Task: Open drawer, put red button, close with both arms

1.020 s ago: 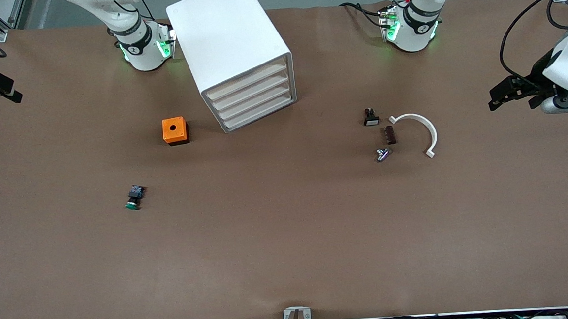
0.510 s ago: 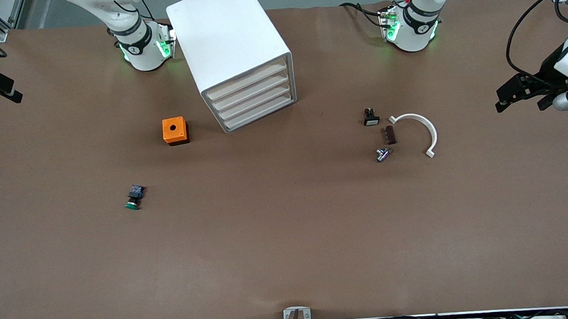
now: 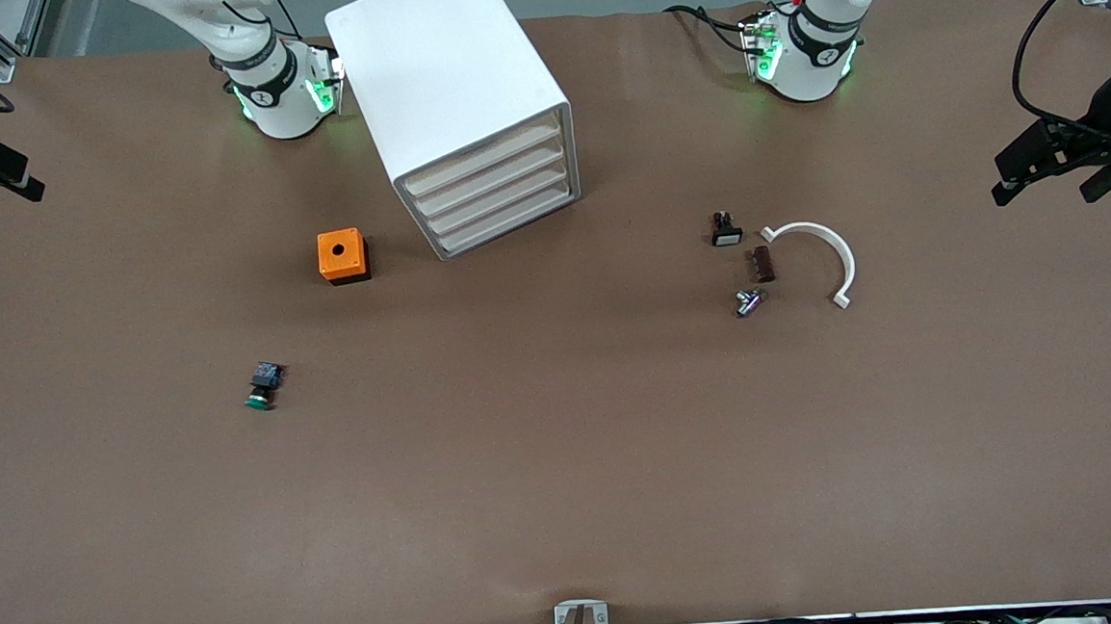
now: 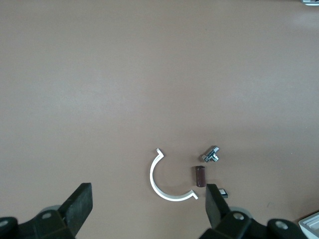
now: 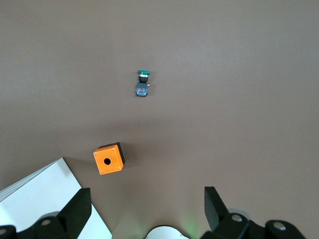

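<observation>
Near the robots' bases, cabinet [image 3: 461, 105] stands with all four drawers [image 3: 490, 192] shut — no red button in sight. Left hand [image 3: 1053, 166] over tabletop [image 3: 565, 466], fingers apart, empty; right hand [image 5: 144, 209] likewise — above orange box [image 5: 109, 159].

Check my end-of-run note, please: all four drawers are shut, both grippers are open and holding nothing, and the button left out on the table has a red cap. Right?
One slip: the button on the table has a green cap, not red, as the right wrist view shows. No red button is in sight. The rest stands: the drawers sit shut, and the left gripper and right gripper are open and empty.
</observation>
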You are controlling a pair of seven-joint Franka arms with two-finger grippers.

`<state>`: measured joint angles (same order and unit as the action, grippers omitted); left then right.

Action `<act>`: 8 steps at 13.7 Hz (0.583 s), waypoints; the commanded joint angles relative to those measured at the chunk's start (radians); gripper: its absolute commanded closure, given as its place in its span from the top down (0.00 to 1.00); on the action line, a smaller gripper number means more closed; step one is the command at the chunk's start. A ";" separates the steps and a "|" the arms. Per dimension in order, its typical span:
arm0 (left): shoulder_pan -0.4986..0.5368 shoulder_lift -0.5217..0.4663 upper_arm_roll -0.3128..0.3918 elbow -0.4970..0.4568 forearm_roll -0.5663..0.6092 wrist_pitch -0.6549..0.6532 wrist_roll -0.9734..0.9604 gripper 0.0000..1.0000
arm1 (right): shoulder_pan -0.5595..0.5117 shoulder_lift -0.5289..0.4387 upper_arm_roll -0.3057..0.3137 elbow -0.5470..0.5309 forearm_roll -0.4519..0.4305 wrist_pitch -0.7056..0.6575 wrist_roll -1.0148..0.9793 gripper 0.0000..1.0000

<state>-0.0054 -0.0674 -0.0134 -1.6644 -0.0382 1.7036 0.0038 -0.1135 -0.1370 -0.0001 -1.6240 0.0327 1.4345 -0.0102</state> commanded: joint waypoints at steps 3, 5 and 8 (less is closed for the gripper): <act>-0.002 0.037 -0.005 0.040 0.024 -0.022 -0.005 1.00 | -0.008 -0.024 0.005 -0.025 -0.010 0.003 -0.001 1.00; -0.001 0.040 -0.005 0.048 0.024 -0.032 -0.002 1.00 | -0.008 -0.024 0.005 -0.025 -0.010 0.003 -0.001 1.00; -0.004 0.084 -0.005 0.130 0.015 -0.114 -0.004 1.00 | -0.008 -0.024 0.005 -0.025 -0.010 0.003 -0.001 1.00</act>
<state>-0.0064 -0.0307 -0.0135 -1.6251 -0.0381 1.6653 0.0038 -0.1135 -0.1370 -0.0001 -1.6265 0.0327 1.4345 -0.0102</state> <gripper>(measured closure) 0.000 0.000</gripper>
